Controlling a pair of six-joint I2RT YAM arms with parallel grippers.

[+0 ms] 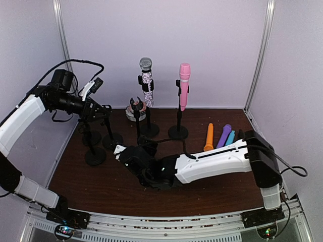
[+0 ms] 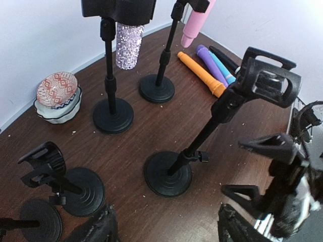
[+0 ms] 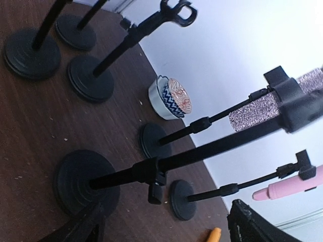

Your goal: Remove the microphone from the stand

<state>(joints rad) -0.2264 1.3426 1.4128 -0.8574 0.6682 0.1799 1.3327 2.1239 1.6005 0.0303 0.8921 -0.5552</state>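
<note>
Silver microphone (image 3: 267, 108) sits on its stand (image 3: 199, 123), well beyond right gripper (image 3: 166, 224).

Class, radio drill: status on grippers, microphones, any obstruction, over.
Left gripper open, empty. Right gripper open, empty. Glittery silver microphone and pink cylindrical microphone mounted, untouched. Empty black stand ahead of right gripper.

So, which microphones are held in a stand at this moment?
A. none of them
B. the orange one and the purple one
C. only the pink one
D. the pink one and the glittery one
D: the pink mic and the glittery mic stand upright in stand clips, while the orange mic and the purple mic lie on the table.
</note>
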